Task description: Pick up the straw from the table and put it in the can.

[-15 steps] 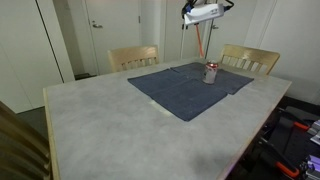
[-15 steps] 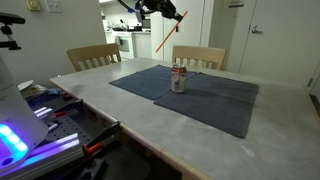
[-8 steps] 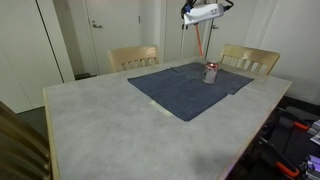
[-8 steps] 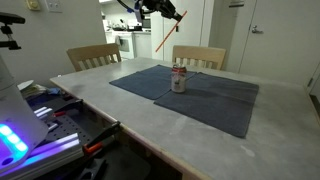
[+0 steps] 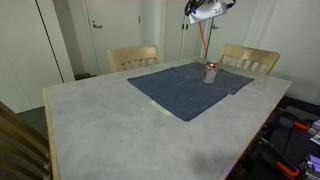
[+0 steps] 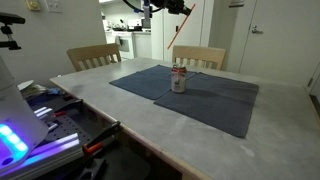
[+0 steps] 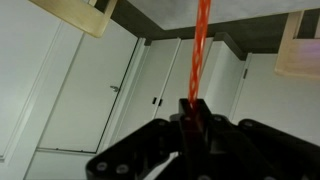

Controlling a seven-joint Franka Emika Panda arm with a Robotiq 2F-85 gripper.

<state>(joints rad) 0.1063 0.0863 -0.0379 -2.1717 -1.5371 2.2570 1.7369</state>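
Observation:
My gripper is shut on the thin red straw, which runs out between the dark fingers. In both exterior views the gripper is high above the table, near the top edge of the picture. The straw hangs slanted below it, with its lower end in the air above the can and apart from it. The small silvery can with red markings stands upright on the blue cloth.
A dark blue cloth mat covers the far part of the table. Two wooden chairs stand behind the table. Cluttered equipment sits beside the table edge.
The gripper has lifted a little and turned. The straw has swung with it and moved closer to above the can. The can has not moved.

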